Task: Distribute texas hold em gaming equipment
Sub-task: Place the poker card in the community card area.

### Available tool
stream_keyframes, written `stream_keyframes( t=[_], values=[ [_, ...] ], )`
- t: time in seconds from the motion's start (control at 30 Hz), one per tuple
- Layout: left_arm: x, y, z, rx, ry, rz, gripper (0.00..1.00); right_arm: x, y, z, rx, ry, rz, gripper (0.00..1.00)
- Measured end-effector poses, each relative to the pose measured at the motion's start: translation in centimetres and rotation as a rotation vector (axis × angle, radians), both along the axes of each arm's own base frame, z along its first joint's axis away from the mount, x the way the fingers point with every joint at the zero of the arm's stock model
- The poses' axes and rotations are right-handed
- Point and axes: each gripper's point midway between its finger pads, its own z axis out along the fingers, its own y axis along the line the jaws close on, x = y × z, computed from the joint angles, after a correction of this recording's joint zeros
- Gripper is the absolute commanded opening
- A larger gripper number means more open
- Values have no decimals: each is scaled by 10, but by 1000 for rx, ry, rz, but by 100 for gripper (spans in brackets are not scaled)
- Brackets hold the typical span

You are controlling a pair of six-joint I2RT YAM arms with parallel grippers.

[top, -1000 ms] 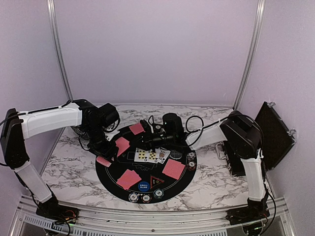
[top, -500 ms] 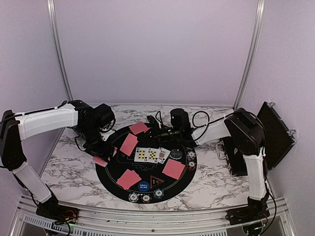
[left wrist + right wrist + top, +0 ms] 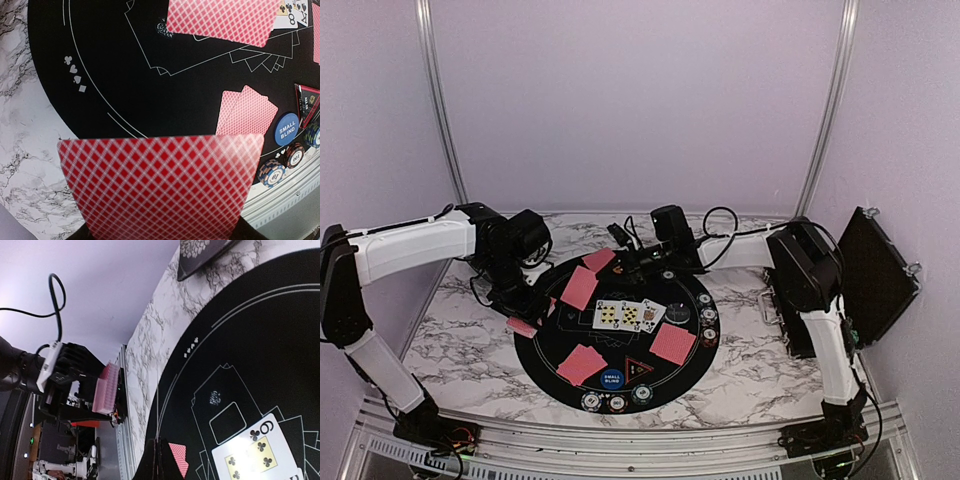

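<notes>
My left gripper point(image 3: 528, 316) hovers at the left rim of the round black mat point(image 3: 665, 295), shut on a deck of red-backed cards point(image 3: 160, 185). That deck shows as a thick stack point(image 3: 107, 389) in the right wrist view. My right gripper point(image 3: 159, 442), rolled on its side over the mat's far left, is shut on one red-backed card point(image 3: 598, 260), seen edge-on as a thin line point(image 3: 158, 415). Another face-down card point(image 3: 578, 288) lies just beneath. Face-up cards point(image 3: 625, 315), two red pairs point(image 3: 582, 362) point(image 3: 672, 343), the blue button point(image 3: 612, 378), triangular marker point(image 3: 636, 366) and chips point(image 3: 617, 403) lie on the mat.
More chips point(image 3: 708, 325) and a dark round button point(image 3: 678, 312) sit at the mat's right side. The open black case point(image 3: 875, 275) stands at the right wall behind my right arm. A metal rail point(image 3: 620, 440) runs along the near table edge.
My right arm has drawn back toward the mat's far edge. My left gripper has pulled away left with the deck, and the face-down card beside it has shifted slightly toward the back.
</notes>
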Motion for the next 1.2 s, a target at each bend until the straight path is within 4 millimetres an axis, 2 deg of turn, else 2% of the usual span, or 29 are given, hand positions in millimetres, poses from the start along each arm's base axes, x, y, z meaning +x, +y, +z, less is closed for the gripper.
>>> stream_keyframes(
  t=[0.3, 0.43, 0.63, 0.97, 1.2],
  values=[
    [0, 0, 0, 0, 0, 0, 56, 7, 3, -53, -146, -16, 47, 0],
    [0, 0, 0, 0, 0, 0, 56, 9, 4, -70, -205, -27, 53, 0],
    [0, 0, 0, 0, 0, 0, 56, 10, 5, -82, -288, -66, 38, 0],
    [0, 0, 0, 0, 0, -1, 56, 10, 5, -100, -439, -165, -1, 21],
    [0, 0, 0, 0, 0, -1, 56, 11, 8, -95, -504, -248, -37, 33]
  ],
)
